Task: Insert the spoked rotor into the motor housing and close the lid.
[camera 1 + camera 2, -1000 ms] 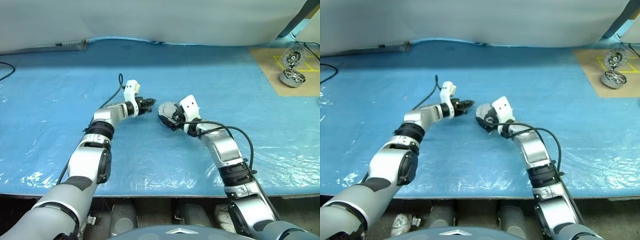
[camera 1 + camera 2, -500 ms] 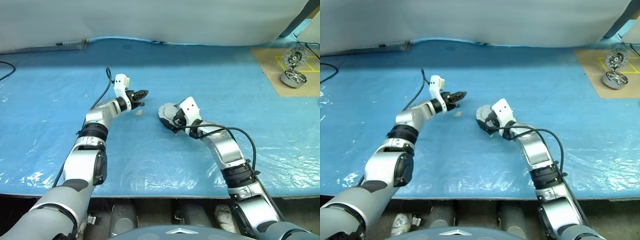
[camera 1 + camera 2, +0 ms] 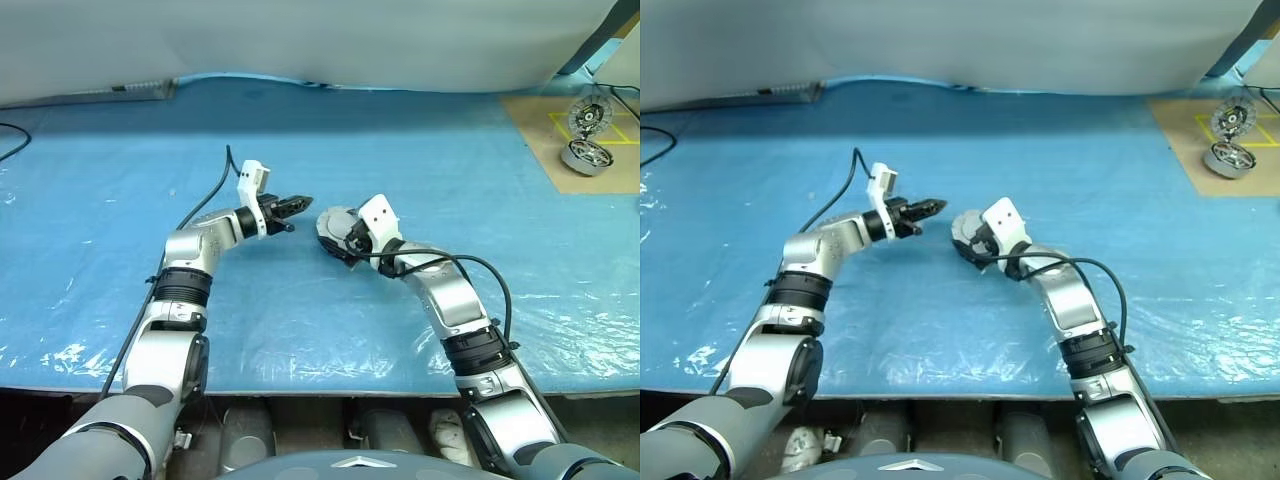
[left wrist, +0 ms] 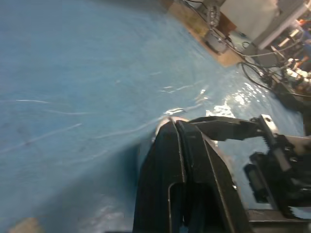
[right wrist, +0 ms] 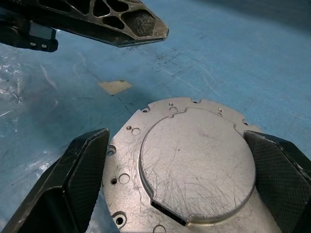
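Left gripper (image 3: 293, 207) raised, shut, empty; right gripper (image 5: 182, 184) spread wide around motor housing (image 5: 194, 165)

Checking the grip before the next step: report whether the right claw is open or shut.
Open. In the right wrist view the right claw has its two black fingers spread wide, either side of a round silver plate held above the blue sheet.
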Controlling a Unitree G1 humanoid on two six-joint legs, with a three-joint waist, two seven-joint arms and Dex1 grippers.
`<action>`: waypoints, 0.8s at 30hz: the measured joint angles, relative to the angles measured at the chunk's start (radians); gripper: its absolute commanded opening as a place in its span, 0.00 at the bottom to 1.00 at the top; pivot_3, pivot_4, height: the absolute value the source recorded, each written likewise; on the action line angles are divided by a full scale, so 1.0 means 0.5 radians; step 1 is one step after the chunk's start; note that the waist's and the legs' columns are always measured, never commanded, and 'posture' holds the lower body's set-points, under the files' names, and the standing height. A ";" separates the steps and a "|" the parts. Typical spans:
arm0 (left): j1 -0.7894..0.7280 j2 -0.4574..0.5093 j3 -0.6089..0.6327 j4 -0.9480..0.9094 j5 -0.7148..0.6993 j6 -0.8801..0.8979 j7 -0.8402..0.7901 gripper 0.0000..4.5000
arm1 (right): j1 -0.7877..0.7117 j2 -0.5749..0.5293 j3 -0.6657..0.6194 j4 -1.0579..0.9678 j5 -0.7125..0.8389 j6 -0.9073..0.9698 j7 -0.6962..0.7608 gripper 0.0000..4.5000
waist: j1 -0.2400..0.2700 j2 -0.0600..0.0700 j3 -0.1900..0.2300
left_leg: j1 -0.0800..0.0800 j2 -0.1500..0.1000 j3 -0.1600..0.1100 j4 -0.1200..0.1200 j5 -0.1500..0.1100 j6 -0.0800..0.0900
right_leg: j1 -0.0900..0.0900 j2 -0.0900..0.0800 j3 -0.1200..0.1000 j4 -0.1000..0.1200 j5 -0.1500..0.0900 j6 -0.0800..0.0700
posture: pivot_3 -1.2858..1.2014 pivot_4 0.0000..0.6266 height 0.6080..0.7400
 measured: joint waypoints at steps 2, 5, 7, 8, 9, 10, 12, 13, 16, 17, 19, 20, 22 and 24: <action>0.003 -0.008 -0.040 -0.034 -0.003 0.070 0.001 0.00 | -0.004 0.001 0.000 0.008 -0.001 -0.003 0.000 1.00 | 0.000 0.000 0.000 | 0.001 0.000 0.000 0.000 0.000 0.000 | 0.000 0.000 0.000 0.001 0.000 0.000 | 0.52 0.24 1.00; 0.022 -0.026 -0.105 -0.058 0.002 0.126 0.009 0.00 | -0.007 0.003 0.000 0.015 -0.003 -0.009 0.000 1.00 | 0.000 0.000 0.000 | 0.001 0.000 0.000 0.001 0.000 0.000 | 0.000 0.000 0.001 0.000 0.000 0.000 | 0.52 0.24 1.00; 0.025 -0.030 -0.156 -0.059 0.014 0.151 0.020 0.00 | -0.010 0.004 0.004 0.022 -0.003 -0.015 0.001 1.00 | -0.001 0.000 0.000 | 0.001 0.000 0.000 0.001 0.000 0.000 | 0.000 0.000 0.001 0.001 0.000 0.000 | 0.52 0.24 1.00; 0.026 -0.031 -0.185 -0.059 0.022 0.162 0.023 0.00 | -0.013 0.004 0.007 0.027 -0.003 -0.017 0.001 1.00 | -0.002 0.000 0.000 | 0.001 0.000 0.000 0.001 0.000 0.000 | 0.000 0.000 0.001 0.001 0.000 0.000 | 0.52 0.24 1.00; 0.029 -0.033 -0.212 -0.061 0.033 0.168 0.028 0.00 | -0.015 0.004 0.007 0.030 -0.003 -0.019 0.001 1.00 | -0.002 0.000 0.000 | 0.001 0.000 0.000 0.001 0.000 0.000 | 0.000 0.000 0.001 0.001 0.000 0.000 | 0.52 0.24 1.00; 0.033 -0.037 -0.234 -0.065 0.042 0.172 0.032 0.00 | -0.016 0.004 0.008 0.035 -0.005 -0.022 0.002 1.00 | -0.002 0.000 0.000 | 0.001 0.000 0.000 0.001 0.000 0.000 | 0.000 0.000 0.001 0.001 0.000 0.000 | 0.52 0.24 1.00; 0.033 -0.039 -0.254 -0.076 0.050 0.179 0.043 0.00 | -0.018 0.004 0.009 0.042 -0.009 -0.027 0.002 1.00 | -0.002 0.000 -0.001 | 0.003 0.000 0.000 0.002 0.000 0.000 | 0.002 0.000 0.001 0.001 0.000 0.000 | 0.52 0.24 1.00; 0.033 -0.041 -0.263 -0.082 0.052 0.188 0.054 0.00 | -0.018 0.003 0.009 0.043 -0.012 -0.029 0.002 1.00 | -0.001 0.000 -0.001 | 0.003 0.000 0.000 0.003 0.000 0.000 | 0.003 0.000 0.001 0.001 0.000 0.000 | 0.52 0.24 1.00; 0.033 -0.048 -0.271 -0.088 0.054 0.204 0.085 0.00 | -0.018 0.003 0.009 0.046 -0.016 -0.034 0.002 1.00 | -0.001 0.000 -0.001 | 0.003 0.000 0.000 0.005 0.000 0.000 | 0.004 0.000 0.001 0.001 0.000 0.000 | 0.52 0.24 1.00; 0.033 -0.050 -0.269 -0.089 0.053 0.204 0.092 0.00 | -0.018 0.003 0.009 0.047 -0.019 -0.035 0.002 1.00 | -0.001 0.000 -0.001 | 0.003 0.000 0.000 0.005 0.000 0.000 | 0.004 0.000 0.001 0.001 0.000 0.000 | 0.52 0.24 1.00; 0.033 -0.050 -0.265 -0.091 0.050 0.203 0.103 0.00 | -0.018 0.003 0.008 0.047 -0.021 -0.035 0.002 1.00 | -0.001 0.000 -0.001 | 0.003 0.000 0.000 0.006 0.000 0.000 | 0.004 0.000 0.001 0.001 0.000 0.000 | 0.52 0.24 1.00; 0.033 -0.050 -0.261 -0.091 0.045 0.202 0.111 0.00 | -0.018 0.003 0.008 0.048 -0.023 -0.035 0.002 1.00 | -0.001 0.000 -0.001 | 0.003 0.000 0.000 0.006 0.000 0.000 | 0.004 0.000 0.001 0.001 0.000 0.000 | 0.52 0.24 1.00; 0.028 -0.049 -0.234 -0.082 0.041 0.203 0.139 0.00 | -0.019 0.004 0.009 0.048 -0.023 -0.036 0.002 1.00 | -0.001 0.000 -0.001 | 0.003 0.000 0.000 0.006 0.000 0.000 | 0.004 0.000 0.001 0.001 0.000 0.000 | 0.52 0.24 1.00; 0.019 -0.029 -0.209 -0.064 0.044 0.201 0.174 0.00 | -0.019 0.005 0.010 0.048 -0.023 -0.037 0.003 1.00 | -0.001 0.000 -0.001 | 0.003 0.000 0.000 0.006 0.000 0.000 | 0.004 0.000 0.001 0.001 0.000 0.000 | 0.52 0.24 1.00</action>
